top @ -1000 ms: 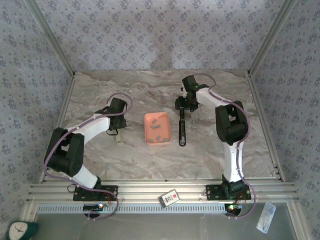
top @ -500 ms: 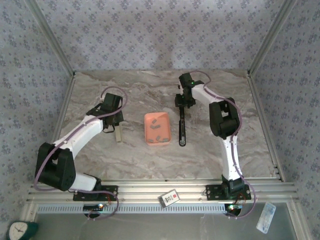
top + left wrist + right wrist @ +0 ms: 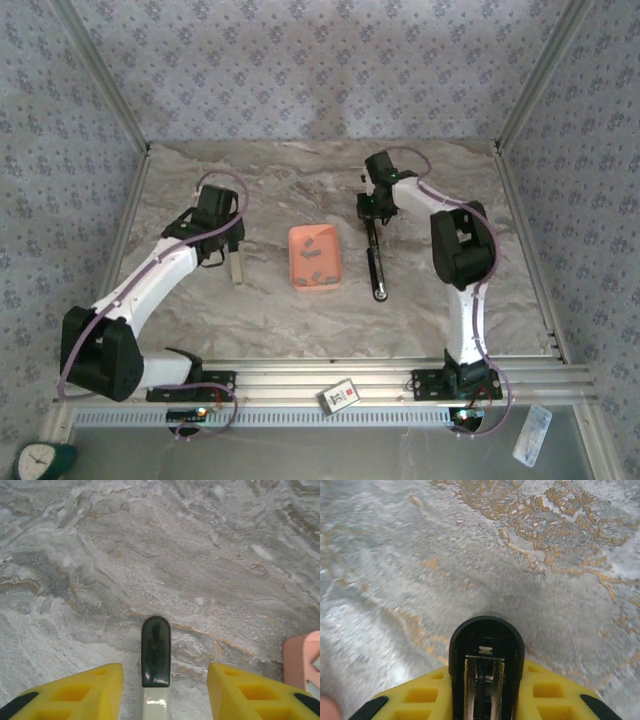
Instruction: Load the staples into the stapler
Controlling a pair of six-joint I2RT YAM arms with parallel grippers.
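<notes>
A black stapler point(image 3: 376, 262) lies opened out flat on the marble table, right of the salmon tray point(image 3: 296, 262). My right gripper point(image 3: 374, 212) is shut on its far end. In the right wrist view the yellow fingers point(image 3: 415, 700) press both sides of the stapler point(image 3: 486, 645), whose open channel shows a spring. Several grey staples point(image 3: 312, 240) lie in the tray. My left gripper point(image 3: 225, 245) is open over a cream bar with a black tip point(image 3: 236, 266). In the left wrist view this bar point(image 3: 155, 652) lies between the fingers of the left gripper point(image 3: 165, 670), clear of both.
A corner of the tray point(image 3: 300, 660) shows at the right of the left wrist view. Aluminium posts and patterned walls close in the table on three sides. A small card point(image 3: 342, 395) lies on the front rail.
My right gripper has shut on the black stapler and shifted it right and nearer. The left arm has risen and its jaws have widened.
</notes>
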